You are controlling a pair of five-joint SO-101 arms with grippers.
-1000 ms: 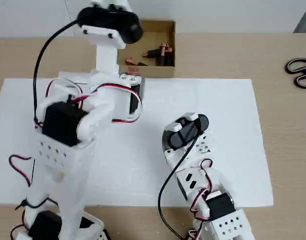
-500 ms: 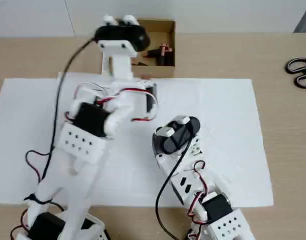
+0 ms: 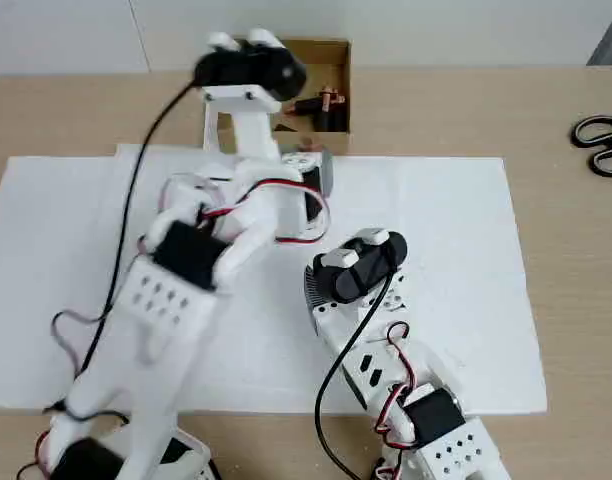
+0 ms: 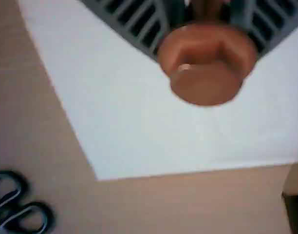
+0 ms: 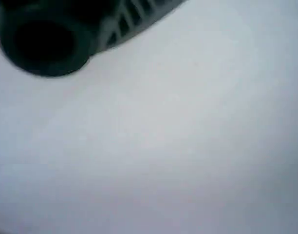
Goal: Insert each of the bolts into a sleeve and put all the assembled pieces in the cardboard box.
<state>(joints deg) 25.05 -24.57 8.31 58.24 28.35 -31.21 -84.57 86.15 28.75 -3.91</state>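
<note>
**Bolt [image 4: 206, 66] in your left fingers [image 4: 132, 22], sleeve [image 5: 42, 41] at your right, three-odd pieces already boxed**

Your left gripper [image 4: 202, 19] is pinching a copper-coloured bolt. The hexagonal head faces the wrist camera, with a grey ribbed finger on either side of the shank.

In the high view, your left arm [image 3: 236, 210] stretches out to the cardboard box [image 3: 348, 95]. Its far end stands over the box's far left part.

Your right gripper [image 3: 312, 288] sits well short of the box, on the side nearer the arm bases, low over the white sheet [image 3: 456, 280]. In its wrist view a black sleeve shows its open end to the camera, pressed against a ribbed grey finger [image 5: 129, 19]. The fingers look closed around it.

Inside the box, the assembled pieces [image 3: 324, 108] lie against the right wall. They are black bodies with copper ends, and you cannot count them exactly from here.

The sheet's far edge runs just in front of the box's near wall. A pair of scissors [image 3: 601, 140] lies on the bare counter [image 3: 566, 100], well off to the box's right and beyond the sheet's corner.
</note>
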